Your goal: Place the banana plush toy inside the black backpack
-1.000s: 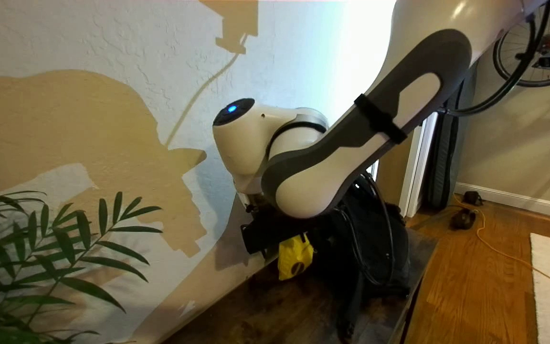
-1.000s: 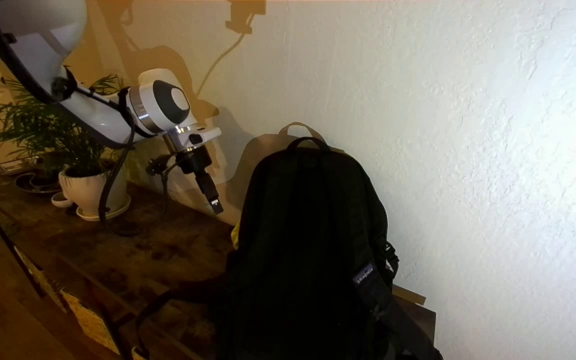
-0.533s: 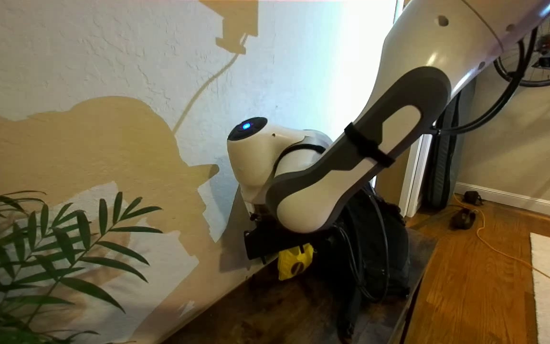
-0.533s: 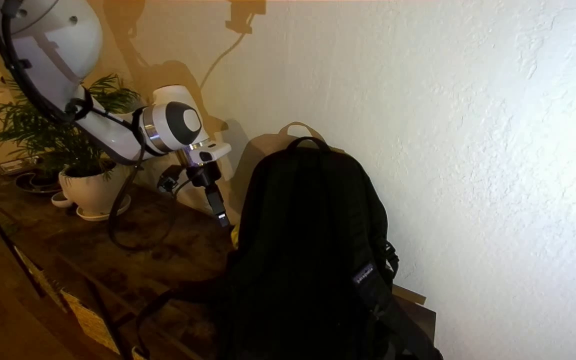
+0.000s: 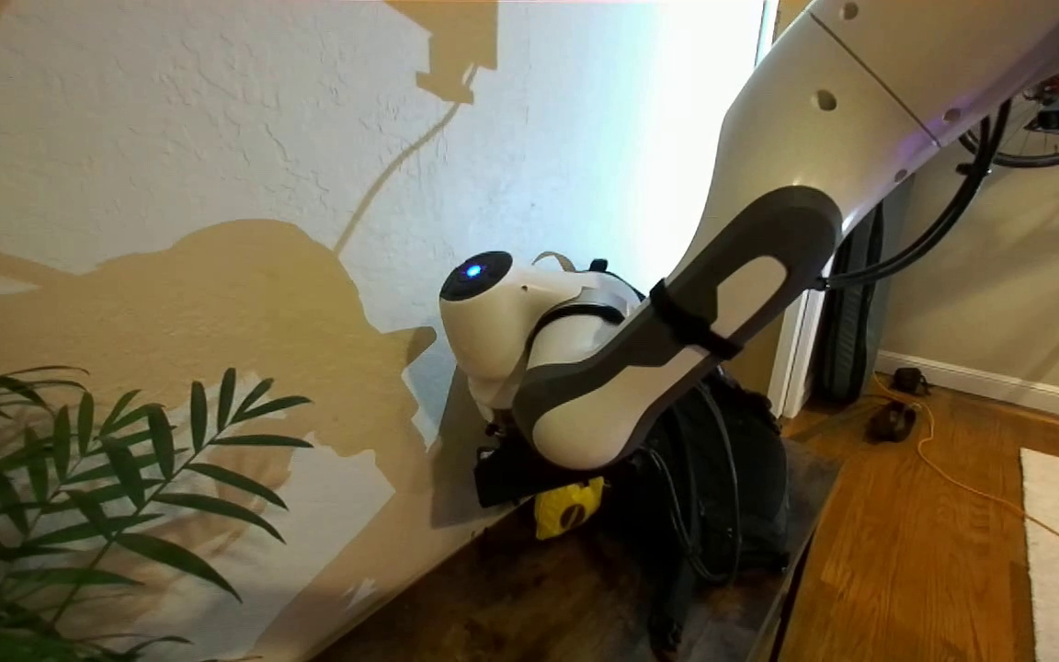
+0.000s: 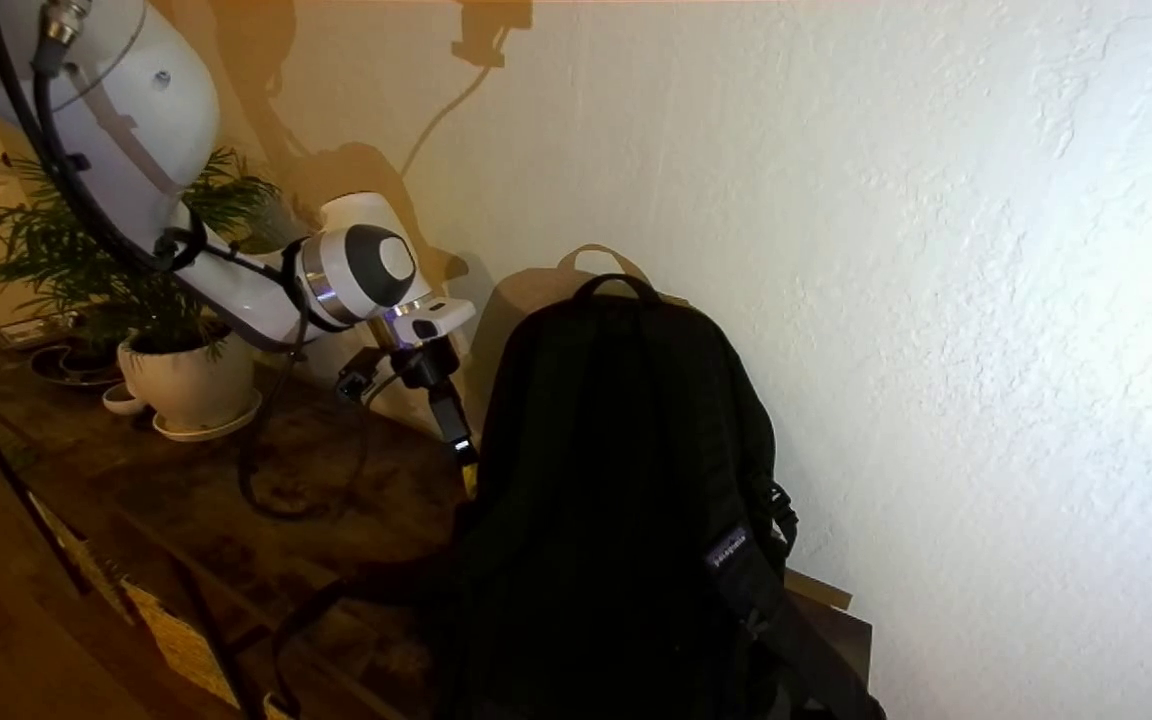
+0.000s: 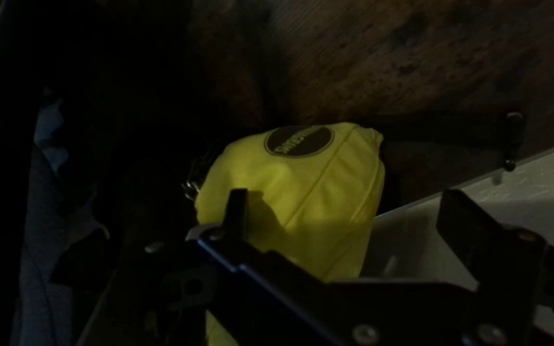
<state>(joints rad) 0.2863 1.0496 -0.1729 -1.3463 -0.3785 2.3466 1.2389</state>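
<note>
Near the edge where the brown wooden counter [image 5: 493, 598] meets the white textured wall [image 6: 886, 250], the yellow banana plush toy [image 7: 301, 197] sits beside the black fabric backpack [image 6: 626, 480], dark fingers [image 7: 470, 233] wide apart close by.

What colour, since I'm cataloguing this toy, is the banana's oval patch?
The patch is dark brown with yellowish lettering; it shows best in the wrist view.

Bright yellow fabric banana toy [image 7: 315, 206] shows between black jaws

A dark brown oval patch [image 7: 301, 141] with yellowish lettering marks it beyond the jaws of the black two-fingered gripper [image 7: 345, 202]. Past them, the flat tabletop [image 7: 378, 62] is mottled dark brown. Near them, the large round-topped fabric backpack [image 6: 626, 450] is black, its strap label [image 6: 729, 549] dark blue; the rough wall [image 7: 546, 178] is off-white.
</note>
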